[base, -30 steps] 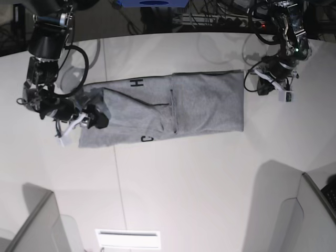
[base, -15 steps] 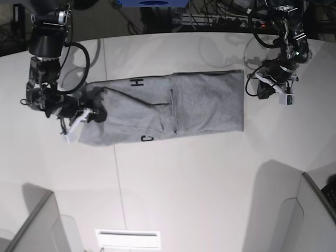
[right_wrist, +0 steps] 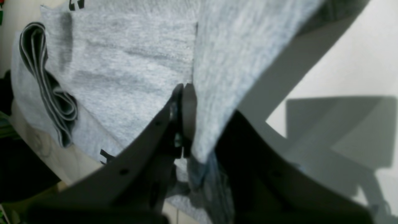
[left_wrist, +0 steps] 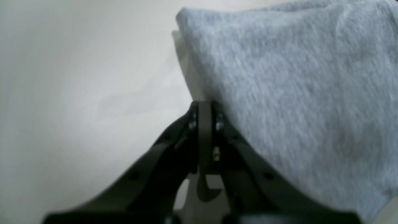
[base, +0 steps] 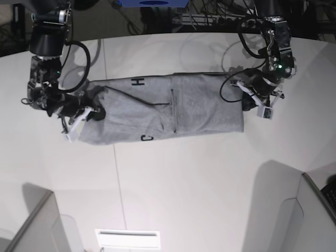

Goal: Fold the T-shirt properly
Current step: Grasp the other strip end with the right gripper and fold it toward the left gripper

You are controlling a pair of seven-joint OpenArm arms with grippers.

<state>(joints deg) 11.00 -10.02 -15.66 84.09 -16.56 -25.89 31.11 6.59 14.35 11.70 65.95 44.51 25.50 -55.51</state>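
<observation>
The heather-grey T-shirt (base: pixel 199 105) lies folded in a long strip across the white table, with black letters H (base: pixel 137 82) and C (base: pixel 146 138) showing. My right gripper (base: pixel 88 113) is shut on the shirt's bunched left end. In the right wrist view the jaws (right_wrist: pixel 186 90) pinch cloth (right_wrist: pixel 124 62) lifted off the table, and the ribbed neck (right_wrist: pixel 46 81) curls at the left. My left gripper (base: pixel 251 97) is at the shirt's right edge. In the left wrist view it (left_wrist: pixel 205 107) is shut, and the cloth (left_wrist: pixel 295 77) lies beside its right finger.
The white table (base: pixel 184 199) extends in front of the shirt. Grey panels stand at the front left (base: pixel 31 226) and front right (base: pixel 315 215). A white slotted piece (base: pixel 127 239) sits at the front edge. Cables (base: pixel 210 21) run along the back.
My left gripper has moved from the bare table beside the shirt onto its right edge. My right gripper has closed on the shirt's left end.
</observation>
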